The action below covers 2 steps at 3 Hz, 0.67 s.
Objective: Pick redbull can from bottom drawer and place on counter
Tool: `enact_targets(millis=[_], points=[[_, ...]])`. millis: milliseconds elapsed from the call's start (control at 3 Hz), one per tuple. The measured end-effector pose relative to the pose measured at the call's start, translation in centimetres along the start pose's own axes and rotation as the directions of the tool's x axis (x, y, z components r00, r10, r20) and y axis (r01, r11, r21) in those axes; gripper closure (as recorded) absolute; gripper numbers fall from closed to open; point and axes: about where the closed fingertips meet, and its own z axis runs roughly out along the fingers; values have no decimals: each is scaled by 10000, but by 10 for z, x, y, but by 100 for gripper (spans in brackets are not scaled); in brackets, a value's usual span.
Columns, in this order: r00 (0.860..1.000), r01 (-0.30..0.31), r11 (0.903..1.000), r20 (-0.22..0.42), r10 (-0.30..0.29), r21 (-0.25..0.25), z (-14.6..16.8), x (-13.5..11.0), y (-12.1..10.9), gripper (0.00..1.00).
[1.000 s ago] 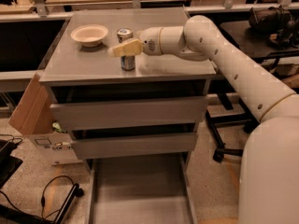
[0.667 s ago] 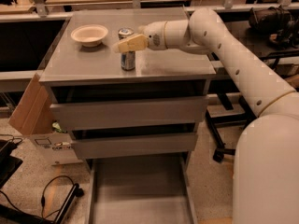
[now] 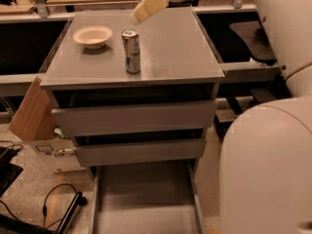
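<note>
While claw (image 3: 144, 10) hangs above counter (image 3: 181, 44): one redbull can (image 3: 131, 51), one bowl (image 3: 92, 36).

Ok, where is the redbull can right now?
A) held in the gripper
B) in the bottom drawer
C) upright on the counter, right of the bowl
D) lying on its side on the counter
C: the redbull can stands upright on the counter, just right of the cream bowl. The gripper is above and behind it, apart from it, and no can shows in the open bottom drawer.
</note>
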Motion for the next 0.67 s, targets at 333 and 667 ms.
enact_targets(millis=[333,667], points=[[9605,343,9920,-2781,8,1214,-70,13,16,0],[8520,-355,9480,-4862,1941,3164,-175,82,32,0]])
